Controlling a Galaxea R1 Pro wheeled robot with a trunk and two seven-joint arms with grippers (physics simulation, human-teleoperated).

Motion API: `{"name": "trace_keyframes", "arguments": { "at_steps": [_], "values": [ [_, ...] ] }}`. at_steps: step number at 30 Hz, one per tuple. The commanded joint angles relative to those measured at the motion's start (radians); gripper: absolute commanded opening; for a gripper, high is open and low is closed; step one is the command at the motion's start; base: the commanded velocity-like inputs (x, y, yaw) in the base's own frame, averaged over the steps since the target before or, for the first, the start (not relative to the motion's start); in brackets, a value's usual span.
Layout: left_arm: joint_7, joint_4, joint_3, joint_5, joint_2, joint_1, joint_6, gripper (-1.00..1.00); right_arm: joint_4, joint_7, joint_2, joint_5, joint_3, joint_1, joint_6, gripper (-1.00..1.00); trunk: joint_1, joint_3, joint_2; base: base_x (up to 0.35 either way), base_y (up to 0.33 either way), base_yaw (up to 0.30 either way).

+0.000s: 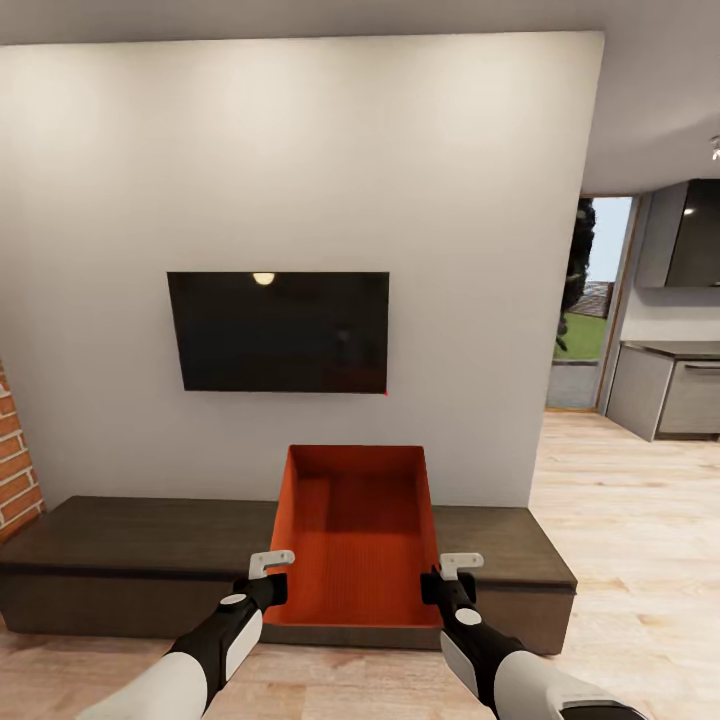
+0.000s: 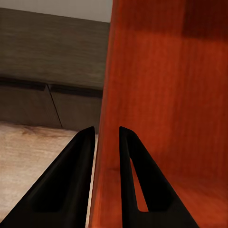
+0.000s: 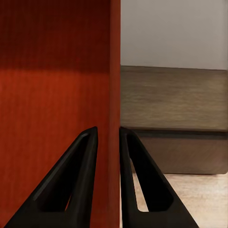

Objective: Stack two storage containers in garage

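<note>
The long low dark wooden bench point(image 1: 150, 540) is lying beneath the orange-red rectangular plastic container point(image 1: 358, 535), raised above it. The left gripper point(image 2: 107, 156) and right gripper point(image 3: 108, 156) are pinching opposite walls, nearly closed. Uneven lifting risks a thin wall slipping free.

A home living room: wall-mounted black TV point(image 1: 278, 331), long low dark table point(image 1: 130, 545), brick fireplace edge point(image 1: 14, 465), wood-plank floor point(image 1: 620, 520), kitchen cabinets point(image 1: 668, 385) beyond.
</note>
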Motion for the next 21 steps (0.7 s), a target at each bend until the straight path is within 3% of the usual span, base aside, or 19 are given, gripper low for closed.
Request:
{"name": "trace_keyframes", "arguments": {
  "at_steps": [1,7,21],
  "values": [
    [0.035,0.0,0.004,0.0,0.005,0.0,0.003,-1.0,-0.023,0.001,0.0,0.028,-0.057,-0.002,0.003,-1.0,0.0,-0.002,-0.001,0.0,0.0,0.0],
    [0.035,0.0,0.004,0.0,0.005,0.0,0.003,-1.0,-0.023,-0.001,0.0,0.028,-0.057,-0.002,0.002,-1.0,0.0,-0.002,-0.001,0.0,0.0,-0.143],
    [0.035,0.0,0.004,0.0,0.005,0.0,0.003,-1.0,-0.023,-0.001,0.001,0.028,-0.058,-0.002,0.002,-1.0,0.0,-0.002,-0.001,0.0,0.0,-0.256]
  ]
}}
